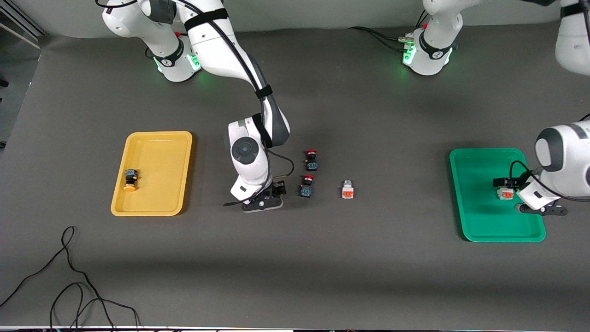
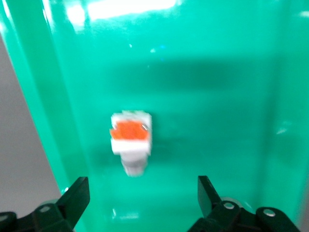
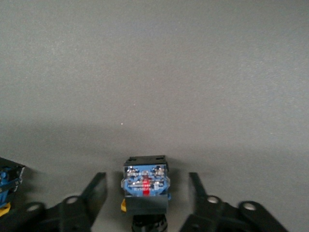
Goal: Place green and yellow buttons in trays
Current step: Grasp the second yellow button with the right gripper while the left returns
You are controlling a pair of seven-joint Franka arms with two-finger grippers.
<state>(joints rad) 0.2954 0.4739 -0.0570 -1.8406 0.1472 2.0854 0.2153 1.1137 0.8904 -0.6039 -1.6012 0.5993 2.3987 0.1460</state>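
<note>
A yellow-capped dark button [image 1: 130, 180] lies in the yellow tray [image 1: 159, 193] at the right arm's end. My right gripper [image 1: 263, 203] is down at the table between that tray and the red-capped switches. In the right wrist view it [image 3: 146, 176] is open around a dark-bodied button [image 3: 145, 186] with a bit of yellow showing, and the fingers [image 3: 96, 186] stand apart from it. A white-bodied button with an orange face [image 1: 348, 189] lies mid-table. Another one [image 1: 506, 194] lies in the green tray [image 1: 479, 216]. My left gripper [image 1: 510, 186] hovers open and empty over it [image 2: 131, 140].
Two dark switches with red caps [image 1: 311, 159] [image 1: 306, 185] lie between my right gripper and the white button. Another dark switch [image 3: 7, 186] shows at the edge of the right wrist view. Loose black cables [image 1: 69, 286] lie near the front camera at the right arm's end.
</note>
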